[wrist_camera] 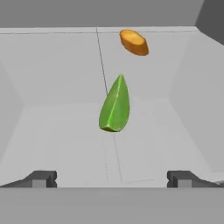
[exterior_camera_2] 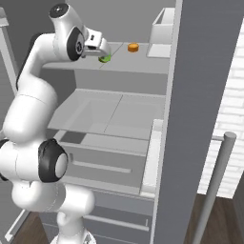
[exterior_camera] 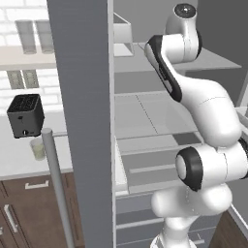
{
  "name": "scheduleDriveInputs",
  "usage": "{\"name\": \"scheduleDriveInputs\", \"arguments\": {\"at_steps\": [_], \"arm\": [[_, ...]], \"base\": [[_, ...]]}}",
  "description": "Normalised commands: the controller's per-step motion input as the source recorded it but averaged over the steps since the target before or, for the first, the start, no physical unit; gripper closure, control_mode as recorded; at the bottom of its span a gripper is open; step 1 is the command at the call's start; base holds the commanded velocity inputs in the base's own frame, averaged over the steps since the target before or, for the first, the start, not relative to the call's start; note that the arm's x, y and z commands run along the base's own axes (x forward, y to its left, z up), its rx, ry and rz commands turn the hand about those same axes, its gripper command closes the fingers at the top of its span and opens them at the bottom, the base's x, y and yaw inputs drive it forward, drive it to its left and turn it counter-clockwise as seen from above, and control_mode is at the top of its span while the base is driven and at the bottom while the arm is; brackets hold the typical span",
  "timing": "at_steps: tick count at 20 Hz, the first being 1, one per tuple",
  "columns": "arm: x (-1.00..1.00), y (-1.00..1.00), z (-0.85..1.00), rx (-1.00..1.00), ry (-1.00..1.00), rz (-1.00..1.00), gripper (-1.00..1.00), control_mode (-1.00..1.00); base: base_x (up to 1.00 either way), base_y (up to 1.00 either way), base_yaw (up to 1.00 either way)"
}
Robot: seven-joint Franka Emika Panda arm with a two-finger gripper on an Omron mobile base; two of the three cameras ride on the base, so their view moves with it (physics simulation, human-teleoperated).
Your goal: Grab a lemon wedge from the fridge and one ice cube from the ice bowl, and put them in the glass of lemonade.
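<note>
Lemon wedge (wrist_camera: 115, 106) lies on the upper fridge shelf (exterior_camera_2: 133, 66), a green pointed sliver with its tip toward the back wall and its blunt end toward the hand; an orange rounded item (wrist_camera: 134, 42) sits farther back and a little to the right, apart from it. The gripper (wrist_camera: 111, 178) hovers just short of the wedge with its jaws spread as wide as they go and nothing between them; in the right base view it hangs at the near left part of that shelf, the green of the wedge peeping out under it. The fridge (exterior_camera: 82, 121) stands open, its door edge rising through both base views; the glass of lemonade (exterior_camera: 38, 148) waits on the counter to the left, just in front of the black toaster (exterior_camera: 25, 115).

The step in hand looks to be the approach for the grasp; to do it well, the hand should advance straight along the wedge's long axis until the fingertips (wrist_camera: 41, 178) flank its widest part, then close across the narrow width, not the length. The wedge is small and tapered, so a pinch near the tip would likely squirt it away; go low enough to catch the body, yet clear of the shelf surface. Keep away from the orange item behind.
</note>
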Motion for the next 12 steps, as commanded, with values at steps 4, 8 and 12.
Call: {"name": "scheduleDriveInputs", "arguments": {"at_steps": [4, 8, 12], "arm": [[0.28, -0.17, -0.01, 0.00, 0.00, 0.00, -1.00, -1.00], [0.42, -0.07, -0.08, 0.00, 0.00, 0.00, -1.00, -1.00], [0.38, 0.00, -0.13, 0.00, 0.00, 0.00, -1.00, -1.00]], "base": [[0.00, 0.00, 0.00], [0.00, 0.00, 0.00], [0.00, 0.00, 0.00]]}}
